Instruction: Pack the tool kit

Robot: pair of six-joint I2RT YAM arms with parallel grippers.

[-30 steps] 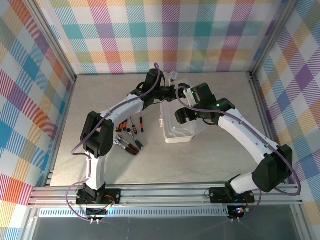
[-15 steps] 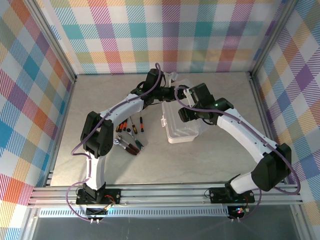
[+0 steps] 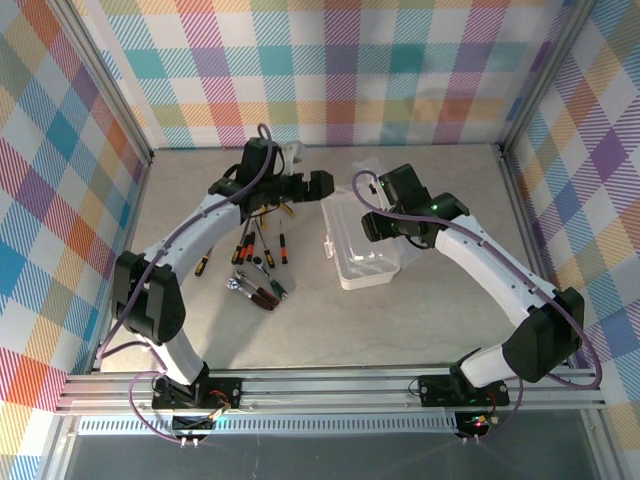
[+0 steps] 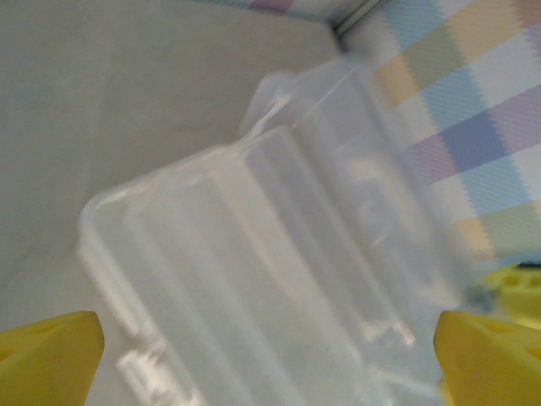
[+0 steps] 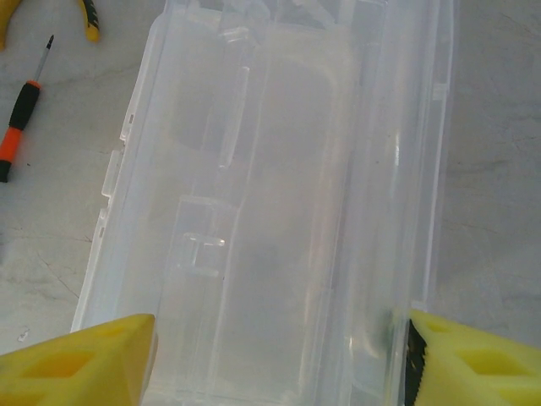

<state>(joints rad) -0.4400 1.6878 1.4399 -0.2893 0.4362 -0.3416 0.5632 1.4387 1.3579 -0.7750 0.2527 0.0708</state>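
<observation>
Case (image 3: 352, 265): we log it mid-table, just right of the loose screwdrivers (image 3: 265, 243) and ratchet (image 3: 237, 285).
Left gripper (image 3: 320, 188): fingers spread wide, beside the case's far-left corner.
Right gripper (image 5: 275, 359): fingers spread, straddling the case from above; we cannot tell whether they touch it.

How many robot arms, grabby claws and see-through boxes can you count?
Robot arms: 2 (left arm, right arm)
Grippers: 2 (left gripper, right gripper)
See-through case: 1
Total: 5
The small tools beside the case are too tiny to count for sure.
</observation>
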